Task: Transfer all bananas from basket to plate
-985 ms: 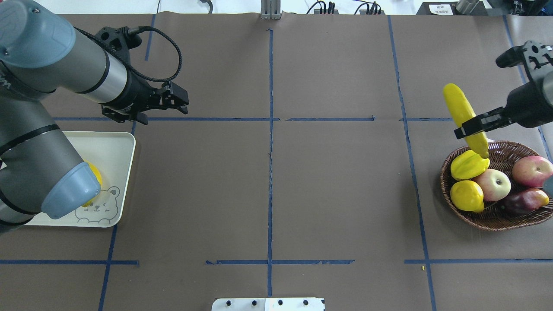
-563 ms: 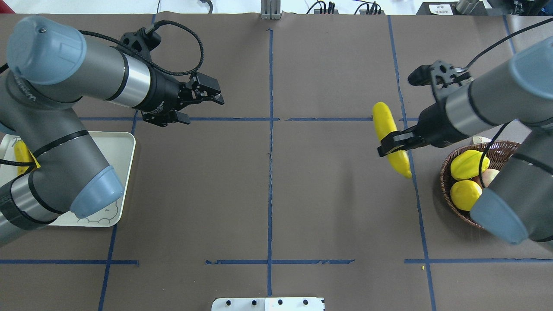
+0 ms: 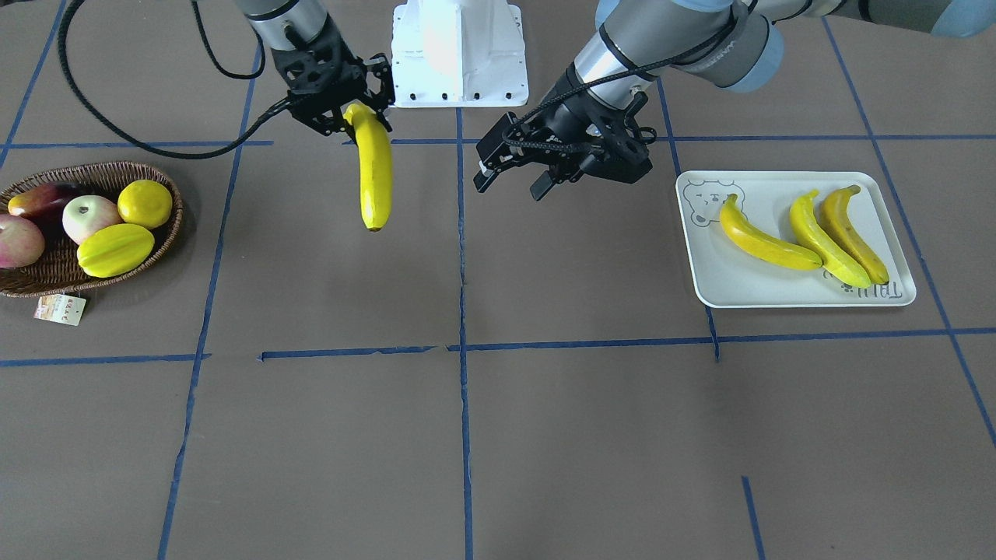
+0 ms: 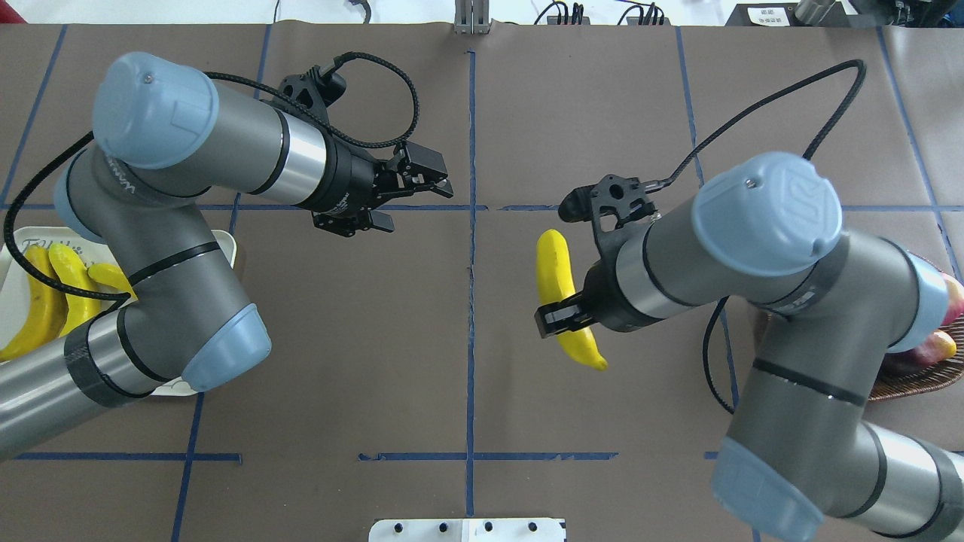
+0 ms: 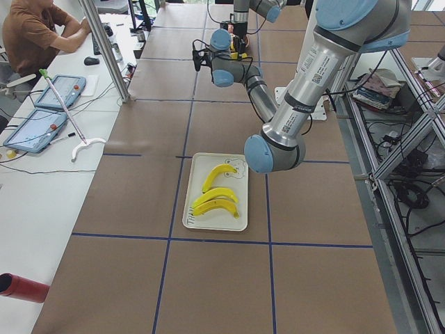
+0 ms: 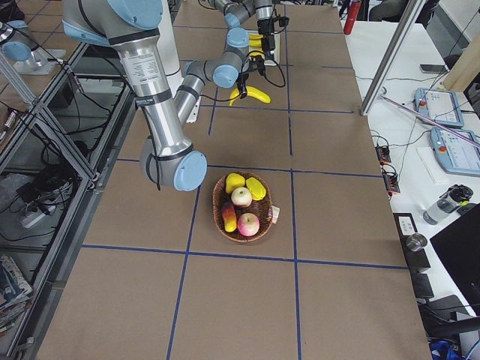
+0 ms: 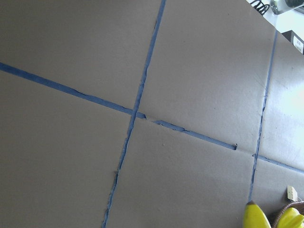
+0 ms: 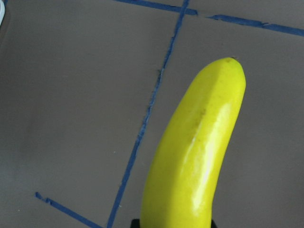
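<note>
Across the table from my base, the front-facing camera showed my right end effector pinching the fourth banana near its rear end. The fruit was clear of the table, between the basket and the plate. My left end effector was spread and empty just beside it. Three bananas lay side by side on the plate. The basket held only apples, a starfruit, a lemon-like fruit and a long dark red fruit.

From overhead, the two end effectors faced each other across the centre tape line.

My right wrist camera was filled by the banana's free length.

I judged this the hand-over of the last banana. Next, my left end effector had to close on that free length before the right one let go.
</note>
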You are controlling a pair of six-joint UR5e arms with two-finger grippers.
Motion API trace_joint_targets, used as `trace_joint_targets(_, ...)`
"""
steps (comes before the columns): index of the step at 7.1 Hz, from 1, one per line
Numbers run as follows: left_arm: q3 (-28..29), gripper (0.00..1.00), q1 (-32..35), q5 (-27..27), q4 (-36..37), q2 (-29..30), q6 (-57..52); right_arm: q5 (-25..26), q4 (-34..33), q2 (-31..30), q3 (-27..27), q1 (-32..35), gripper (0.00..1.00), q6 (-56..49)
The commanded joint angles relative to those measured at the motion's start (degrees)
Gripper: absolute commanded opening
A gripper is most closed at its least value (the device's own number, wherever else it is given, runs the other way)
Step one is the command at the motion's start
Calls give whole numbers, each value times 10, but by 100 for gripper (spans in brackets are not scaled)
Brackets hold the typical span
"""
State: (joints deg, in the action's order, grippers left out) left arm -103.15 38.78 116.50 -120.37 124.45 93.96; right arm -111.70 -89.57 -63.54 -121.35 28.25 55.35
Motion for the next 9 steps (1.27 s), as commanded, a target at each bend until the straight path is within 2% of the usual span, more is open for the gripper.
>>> trace_joint_targets(1,8,99,-19,-3,-27,12,10,69,-5,32,-1,-56,1,24)
trace_joint_targets(4,8,99,-34,-4,-43,12,22,73,-2,63,-1,-59,1,41)
trace_joint_targets(9,5,98,-72,-3,-56,15,31,79,-1,64,-7,-57,1,41)
